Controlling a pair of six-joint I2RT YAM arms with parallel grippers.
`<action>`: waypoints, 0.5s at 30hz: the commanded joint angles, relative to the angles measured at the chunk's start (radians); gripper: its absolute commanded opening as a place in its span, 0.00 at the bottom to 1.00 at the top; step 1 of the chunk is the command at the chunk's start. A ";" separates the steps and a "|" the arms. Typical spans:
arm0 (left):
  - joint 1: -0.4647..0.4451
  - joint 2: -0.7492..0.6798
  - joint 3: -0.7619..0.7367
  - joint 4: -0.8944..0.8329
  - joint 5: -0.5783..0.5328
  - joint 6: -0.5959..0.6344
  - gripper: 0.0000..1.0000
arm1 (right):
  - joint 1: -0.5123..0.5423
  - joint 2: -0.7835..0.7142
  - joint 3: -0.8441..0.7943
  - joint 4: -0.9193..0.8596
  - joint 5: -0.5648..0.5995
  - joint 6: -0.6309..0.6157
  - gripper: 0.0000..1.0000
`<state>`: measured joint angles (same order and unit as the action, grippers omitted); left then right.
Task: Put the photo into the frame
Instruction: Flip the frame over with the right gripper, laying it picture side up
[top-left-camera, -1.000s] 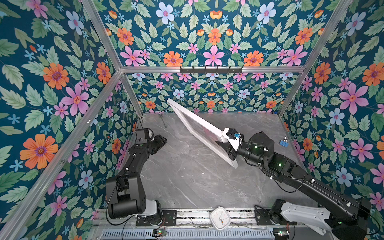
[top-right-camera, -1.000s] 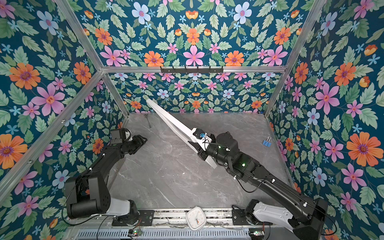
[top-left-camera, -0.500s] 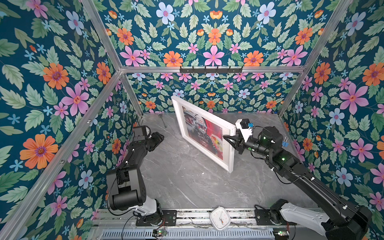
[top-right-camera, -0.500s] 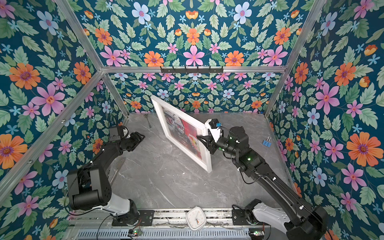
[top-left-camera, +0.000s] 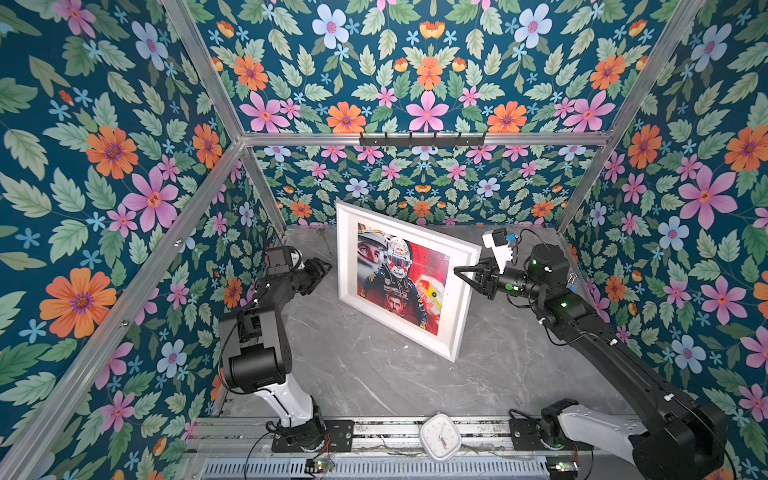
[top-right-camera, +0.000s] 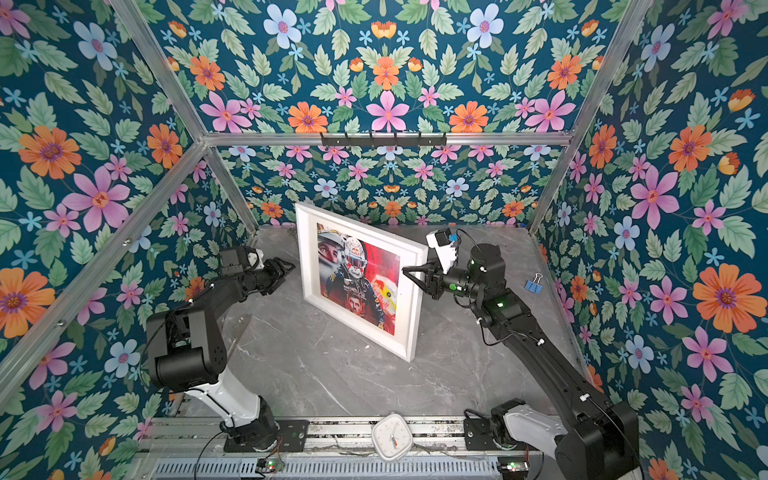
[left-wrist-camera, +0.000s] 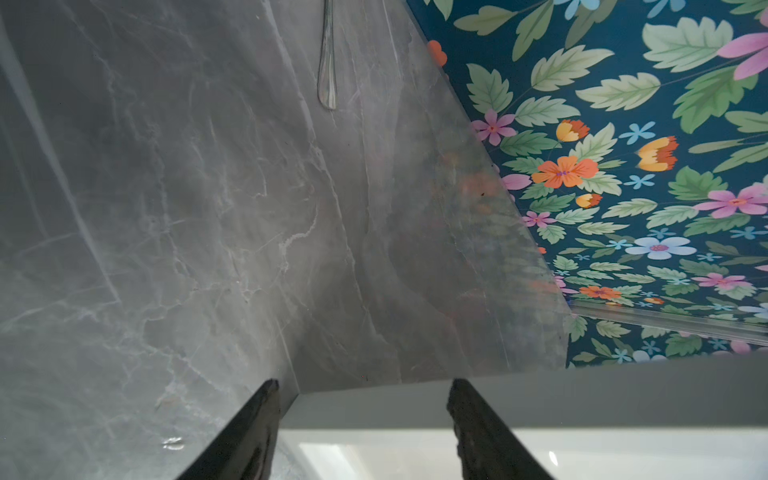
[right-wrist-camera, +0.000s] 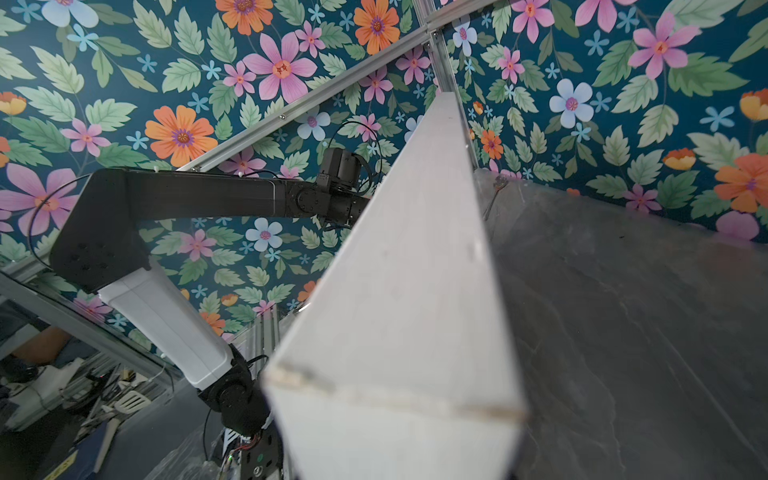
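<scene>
The white frame (top-left-camera: 348, 257) (top-right-camera: 306, 257) stands tilted on its lower edge on the grey table, front facing the top views. The photo (top-left-camera: 399, 282) (top-right-camera: 357, 282), red with helmeted drivers, sits inside it. My right gripper (top-left-camera: 459, 272) (top-right-camera: 406, 272) is shut on the frame's right edge. That edge (right-wrist-camera: 407, 291) fills the right wrist view and hides the jaws. My left gripper (top-left-camera: 324, 268) (top-right-camera: 289, 266) stands open just beside the frame's left edge. In the left wrist view the white frame (left-wrist-camera: 374, 411) lies between the open gripper's (left-wrist-camera: 361, 388) fingers.
A blue binder clip (top-left-camera: 572, 282) lies by the right wall. A white clock (top-left-camera: 440, 436) sits on the front rail. A thin metal utensil (left-wrist-camera: 327, 75) lies near the back left corner. Bare marble table (top-left-camera: 374, 382) spreads in front of the frame.
The right gripper has swung the frame from nearly edge-on to facing the camera, so the photo shows. The left gripper has moved towards the frame's left edge.
</scene>
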<state>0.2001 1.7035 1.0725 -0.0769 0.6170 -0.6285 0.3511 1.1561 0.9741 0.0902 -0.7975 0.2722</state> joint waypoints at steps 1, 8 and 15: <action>0.001 0.002 -0.012 0.077 0.044 -0.026 0.67 | -0.032 0.037 -0.007 0.020 -0.125 0.109 0.00; 0.001 -0.010 -0.032 0.043 0.025 -0.002 0.65 | -0.101 0.124 -0.001 0.079 -0.186 0.210 0.00; 0.002 -0.008 -0.076 0.016 0.015 0.004 0.65 | -0.183 0.259 0.006 0.185 -0.291 0.373 0.00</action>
<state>0.2008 1.6966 1.0080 -0.0479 0.6373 -0.6437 0.1886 1.3800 0.9710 0.1410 -0.9829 0.5503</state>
